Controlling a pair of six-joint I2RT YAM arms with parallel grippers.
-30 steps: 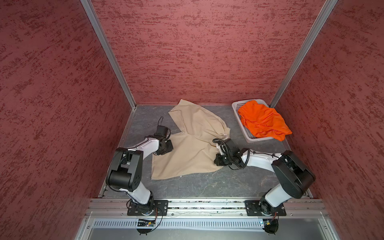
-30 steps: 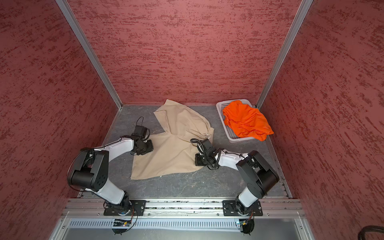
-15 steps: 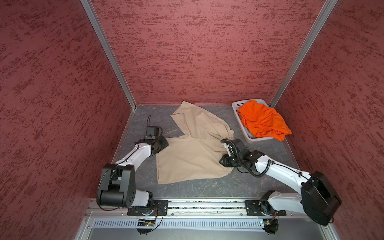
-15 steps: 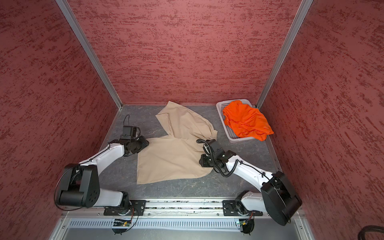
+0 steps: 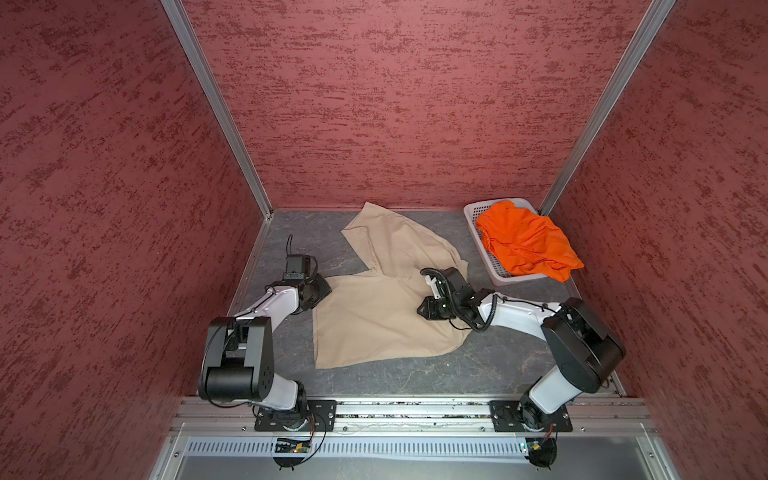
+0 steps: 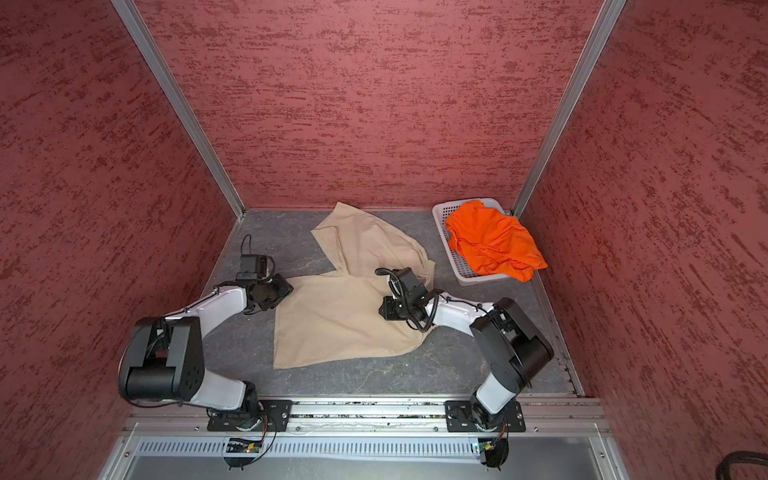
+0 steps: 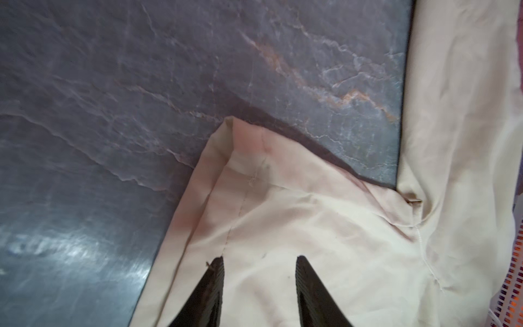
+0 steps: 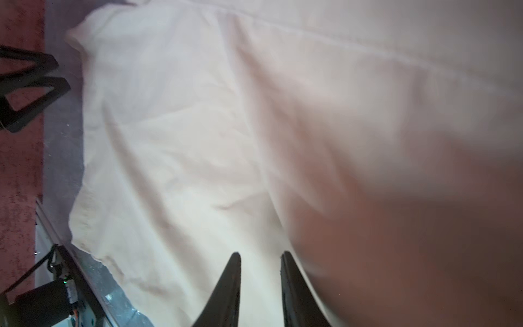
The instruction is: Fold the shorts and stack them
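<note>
the beige shorts (image 5: 374, 324) are lying flat, the left gripper (image 7: 259, 259) hanging open at their edge, the right gripper (image 8: 261, 254) open above their middle.

1. Beige shorts (image 5: 374, 316): plain, uniform tan.
2. Orange shorts (image 5: 525, 245): solid bright orange.
3. Basket (image 5: 496, 270): white, perforated grid.
4. Counter (image 5: 415, 376): dark grey, pale marble-like veins.
5. Walls (image 5: 395, 104): red, darker mottled streaks.

The beige shorts (image 5: 374, 324) are matt woven cloth, softly creased. The orange shorts (image 5: 523, 245) are bright matt cloth, rumpled. The basket (image 5: 515, 279) is white perforated plastic. The desk (image 7: 113, 113) looks like grey slate with a dull sheen. My left claw (image 7: 259, 259) is matt black, plastic-looking.
</note>
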